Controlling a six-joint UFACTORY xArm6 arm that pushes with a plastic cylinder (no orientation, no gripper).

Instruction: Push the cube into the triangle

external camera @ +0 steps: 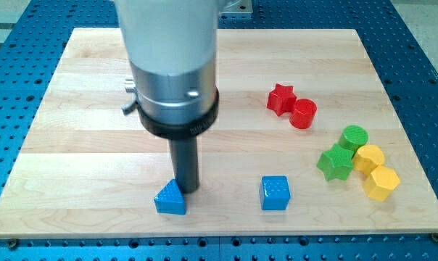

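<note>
A blue cube (275,193) sits near the view's bottom, right of centre. A blue triangle block (170,198) lies at the view's bottom, left of centre, well apart from the cube. My tip (188,190) rests on the board just right of and slightly behind the triangle's top corner, touching or nearly touching it. The cube is a good way to the right of my tip.
A red star (281,98) and red cylinder (303,114) sit together at the upper right. A green cylinder (354,136), green star (336,162) and two yellow blocks (369,157), (381,182) cluster at the right. The wooden board (88,138) lies on a blue perforated table.
</note>
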